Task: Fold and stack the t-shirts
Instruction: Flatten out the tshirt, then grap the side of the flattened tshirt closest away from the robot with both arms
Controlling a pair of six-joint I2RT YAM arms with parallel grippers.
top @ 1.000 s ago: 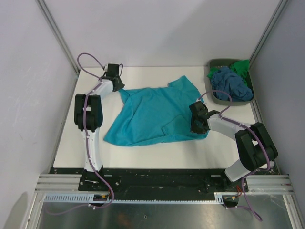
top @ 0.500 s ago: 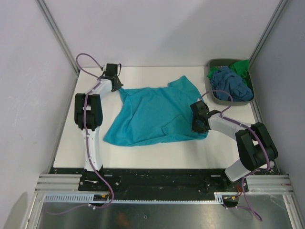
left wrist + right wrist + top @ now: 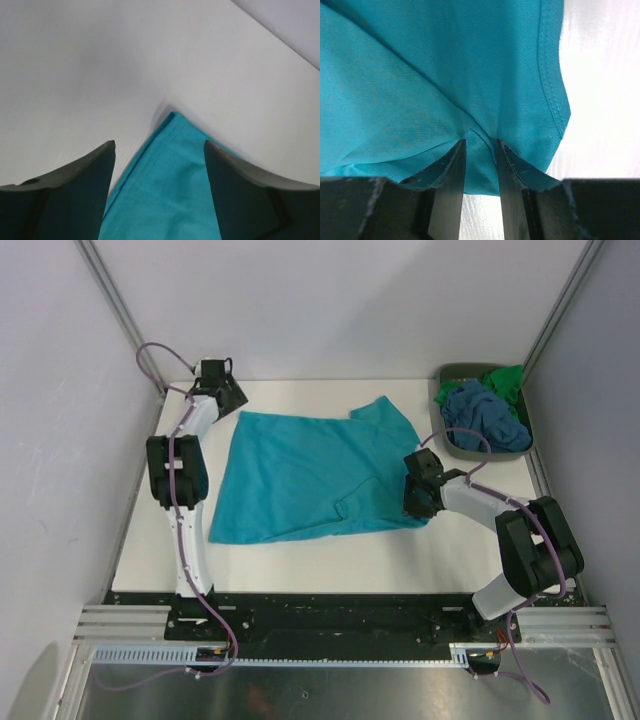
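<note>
The teal t-shirt [image 3: 300, 475] lies spread on the white table [image 3: 330, 560]. My left gripper [image 3: 228, 400] hangs over its far left corner, open, with nothing held. In the left wrist view that corner [image 3: 170, 190] lies flat on the table between the spread fingers of the left gripper [image 3: 159, 145]. My right gripper [image 3: 418, 508] is at the shirt's right edge. In the right wrist view the right gripper [image 3: 480, 142] is slightly open over the teal cloth [image 3: 445, 75] near the hem.
A grey-green bin [image 3: 455, 448] stands at the back right and holds a slate-blue t-shirt [image 3: 485, 415] and a green t-shirt [image 3: 505, 380]. Frame posts and walls close in both sides. White table shows along the front of the shirt.
My left gripper pulled the shirt's corner back and left, flattening the cloth, then opened and let it go. The right gripper has stayed in place.
</note>
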